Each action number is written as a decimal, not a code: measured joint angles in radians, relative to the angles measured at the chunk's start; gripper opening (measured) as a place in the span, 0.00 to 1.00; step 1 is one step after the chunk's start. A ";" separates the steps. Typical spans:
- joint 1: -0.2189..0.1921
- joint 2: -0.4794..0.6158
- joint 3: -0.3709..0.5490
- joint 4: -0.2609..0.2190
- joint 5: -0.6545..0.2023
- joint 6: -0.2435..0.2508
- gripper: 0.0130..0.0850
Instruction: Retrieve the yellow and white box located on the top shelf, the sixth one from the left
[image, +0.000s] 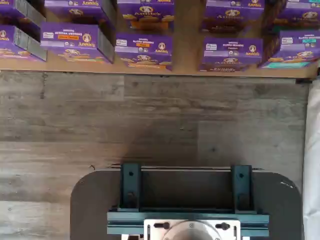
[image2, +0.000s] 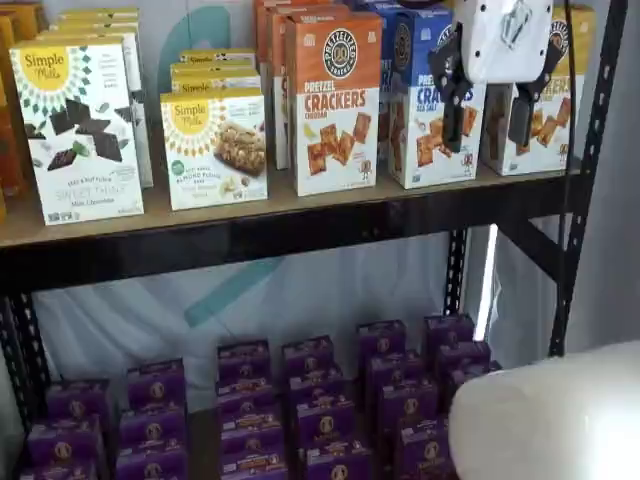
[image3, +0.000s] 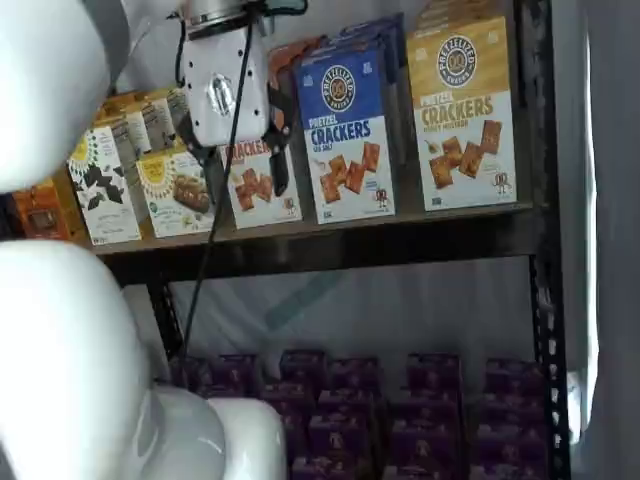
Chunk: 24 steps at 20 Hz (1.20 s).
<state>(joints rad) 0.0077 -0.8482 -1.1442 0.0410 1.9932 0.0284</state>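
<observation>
The yellow and white box (image3: 462, 110) stands at the right end of the top shelf (image3: 350, 228), next to the black upright. In a shelf view it (image2: 549, 112) is partly hidden behind my gripper. My gripper (image2: 484, 138) hangs in front of the top shelf (image2: 300, 212), with its white body above two black fingers (image2: 447, 95). A plain gap shows between the fingers and nothing is in them. It also shows in a shelf view (image3: 245, 175), in front of the orange box. The wrist view shows the fingers but not the box.
An orange Pretzel Crackers box (image2: 335, 100) and a blue one (image2: 420, 105) stand left of the yellow box. White Simple Mills boxes (image2: 80, 130) are further left. Purple boxes (image2: 300, 400) fill the lower level and show in the wrist view (image: 144, 50). A black upright (image2: 592, 150) stands at the right.
</observation>
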 joint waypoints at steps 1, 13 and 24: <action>-0.005 0.000 0.000 0.006 0.001 -0.003 1.00; -0.020 -0.007 0.016 -0.011 -0.036 -0.024 1.00; -0.164 0.003 0.071 -0.101 -0.206 -0.187 1.00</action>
<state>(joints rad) -0.1565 -0.8452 -1.0728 -0.0602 1.7873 -0.1585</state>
